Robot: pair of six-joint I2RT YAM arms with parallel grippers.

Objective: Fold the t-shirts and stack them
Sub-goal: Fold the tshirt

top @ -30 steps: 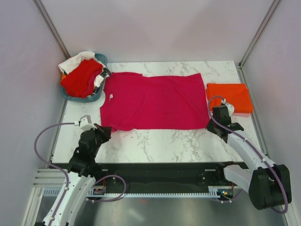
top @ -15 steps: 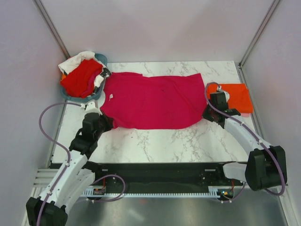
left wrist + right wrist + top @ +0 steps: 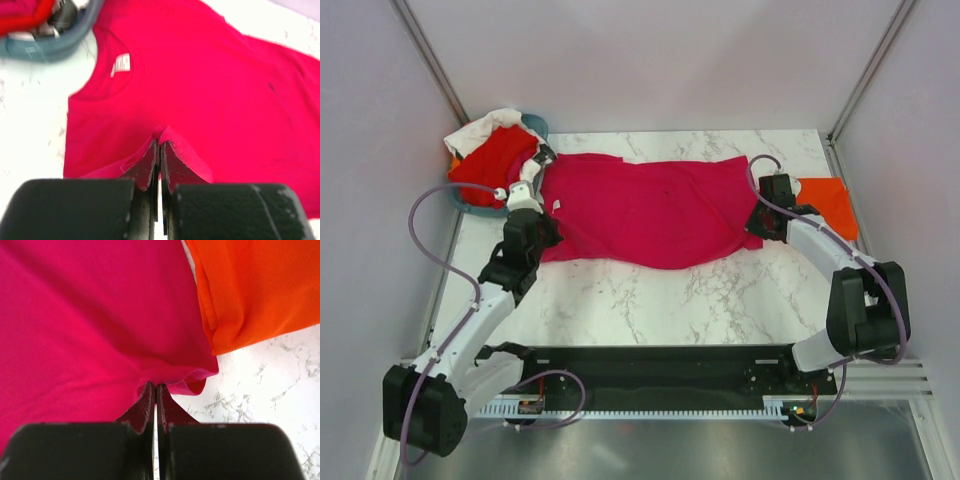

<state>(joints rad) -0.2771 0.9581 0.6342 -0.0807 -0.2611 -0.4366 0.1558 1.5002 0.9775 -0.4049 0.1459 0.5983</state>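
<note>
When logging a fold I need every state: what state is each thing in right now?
pink shirt: spread on the table, near corners pinched up.
orange shirt: folded, lying at the right.
basket: heaped with red shirt and white shirt, unfolded.
left gripper: shut on pink shirt.
right gripper: shut on pink shirt.

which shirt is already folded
The orange shirt, a neat rectangle at the table's right edge. The pink shirt lies spread out; the red shirt and white shirt are heaped in the basket.
</note>
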